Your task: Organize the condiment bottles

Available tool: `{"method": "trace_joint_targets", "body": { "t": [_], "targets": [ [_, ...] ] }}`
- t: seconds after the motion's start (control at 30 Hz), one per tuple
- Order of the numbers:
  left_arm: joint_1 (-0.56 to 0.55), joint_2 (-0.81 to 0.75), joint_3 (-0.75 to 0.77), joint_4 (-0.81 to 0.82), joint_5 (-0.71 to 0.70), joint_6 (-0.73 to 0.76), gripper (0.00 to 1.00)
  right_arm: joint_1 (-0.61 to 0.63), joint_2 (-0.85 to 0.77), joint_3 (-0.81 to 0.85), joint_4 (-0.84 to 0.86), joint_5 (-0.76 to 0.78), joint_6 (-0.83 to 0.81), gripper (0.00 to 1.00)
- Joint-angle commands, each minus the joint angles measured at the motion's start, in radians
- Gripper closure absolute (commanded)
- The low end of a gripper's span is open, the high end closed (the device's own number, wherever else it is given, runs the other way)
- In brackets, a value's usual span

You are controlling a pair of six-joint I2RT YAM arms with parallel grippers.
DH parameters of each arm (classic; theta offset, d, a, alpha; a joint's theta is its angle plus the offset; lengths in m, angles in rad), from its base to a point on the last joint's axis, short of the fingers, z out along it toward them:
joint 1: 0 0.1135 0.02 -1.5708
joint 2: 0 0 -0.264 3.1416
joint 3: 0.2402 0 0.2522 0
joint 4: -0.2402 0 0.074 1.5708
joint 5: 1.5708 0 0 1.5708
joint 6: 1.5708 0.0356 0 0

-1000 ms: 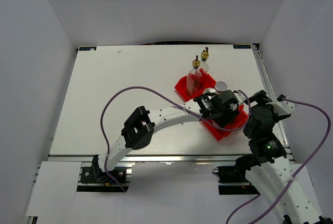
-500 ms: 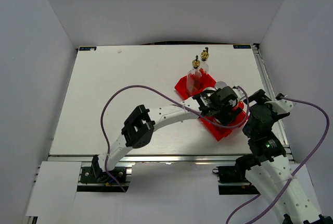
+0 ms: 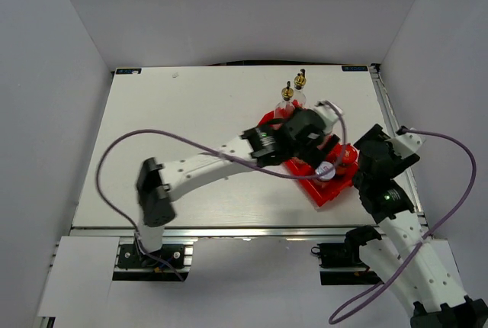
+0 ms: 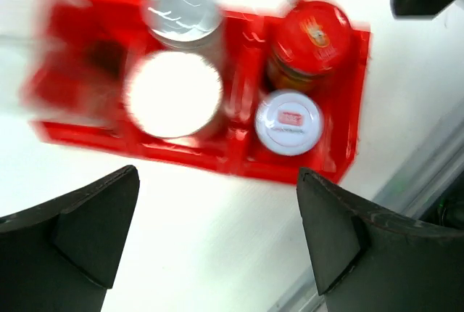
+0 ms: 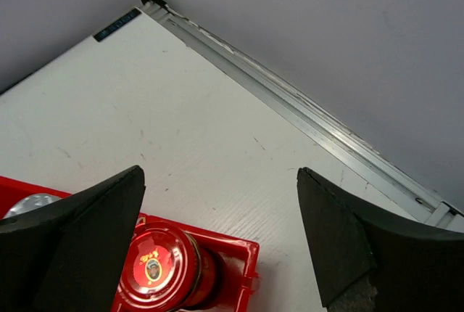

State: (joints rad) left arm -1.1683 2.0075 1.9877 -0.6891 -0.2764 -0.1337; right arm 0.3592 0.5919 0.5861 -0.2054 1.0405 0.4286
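A red divided bin [image 4: 243, 159] holds several condiment bottles. Two silver-lidded shakers [image 4: 181, 3] [image 4: 174, 94] stand in its left part. A white-labelled shaker lid [image 4: 288, 121] and the red-lidded jar [image 4: 313, 33] sit in its right part. My left gripper [image 4: 214, 232] hovers open above the bin with nothing between its fingers. From above, the left gripper [image 3: 309, 133] covers the bin's middle, and the two gold-topped glass bottles [image 3: 287, 93] [image 3: 300, 78] rise just beyond it. My right gripper [image 5: 217, 239] is open and empty, beside the red-lidded jar [image 5: 158, 268].
The bin [image 3: 335, 191] lies at the table's right side, near the metal rail [image 5: 304, 112] along the right edge. Grey walls enclose the table on the back, left and right. The purple cable [image 3: 152, 133] loops over the left half of the table.
My left gripper has opened, risen and drawn back toward the far left of the bin, leaving a shaker standing in it. The left elbow swung left. The right gripper stayed open.
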Motion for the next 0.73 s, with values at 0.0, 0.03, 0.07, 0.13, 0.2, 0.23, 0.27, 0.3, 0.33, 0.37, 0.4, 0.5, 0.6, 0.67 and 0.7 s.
{"method": "trace_joint_targets", "body": {
  "t": [0.0, 0.03, 0.07, 0.13, 0.2, 0.23, 0.27, 0.3, 0.33, 0.37, 0.4, 0.5, 0.6, 0.67, 0.7],
  "targets": [
    [0.054, -0.325, -0.230, 0.067, -0.234, -0.093, 0.02, -0.060, 0.064, 0.078, -0.069, -0.017, 0.051, 0.10],
    [0.093, -0.384, -0.301, 0.089, -0.236, -0.125, 0.02, -0.083, 0.074, 0.086, -0.074, -0.049, 0.050, 0.11],
    [0.210, -0.442, -0.372, 0.109, -0.225, -0.159, 0.02, -0.135, 0.083, 0.090, -0.072, -0.078, 0.048, 0.11],
    [0.344, -0.639, -0.613, 0.193, -0.298, -0.265, 0.02, -0.187, 0.105, 0.084, -0.058, -0.164, 0.047, 0.11],
    [0.502, -0.856, -0.775, 0.271, -0.412, -0.343, 0.02, -0.250, 0.121, 0.078, -0.037, -0.235, 0.036, 0.10],
    [0.550, -0.927, -0.914, 0.296, -0.441, -0.362, 0.02, -0.267, 0.128, 0.080, -0.035, -0.282, 0.033, 0.11],
    [0.649, -0.999, -0.978, 0.321, -0.448, -0.389, 0.02, -0.269, 0.131, 0.084, -0.034, -0.290, 0.023, 0.11],
    [0.694, -1.068, -1.033, 0.342, -0.469, -0.398, 0.02, -0.269, 0.137, 0.089, -0.035, -0.293, 0.022, 0.11],
    [0.729, -1.187, -1.125, 0.379, -0.503, -0.397, 0.02, -0.270, 0.140, 0.095, -0.038, -0.300, 0.021, 0.11],
    [0.790, -1.232, -1.154, 0.388, -0.529, -0.402, 0.02, -0.270, 0.137, 0.101, -0.043, -0.303, 0.025, 0.11],
    [0.806, -1.263, -1.171, 0.385, -0.559, -0.414, 0.02, -0.270, 0.125, 0.098, -0.039, -0.307, 0.029, 0.11],
    [0.814, -1.274, -1.175, 0.385, -0.552, -0.405, 0.02, -0.272, 0.082, 0.061, 0.012, -0.344, 0.015, 0.11],
    [0.817, -1.198, -1.130, 0.344, -0.554, -0.408, 0.02, -0.272, 0.053, 0.043, 0.023, -0.346, 0.012, 0.11],
    [0.822, -1.164, -1.127, 0.344, -0.535, -0.411, 0.02, -0.272, 0.045, 0.041, 0.026, -0.346, 0.009, 0.11],
    [0.823, -1.161, -1.133, 0.359, -0.524, -0.409, 0.02, -0.272, 0.042, 0.040, 0.032, -0.349, 0.006, 0.11]
  ]
}}
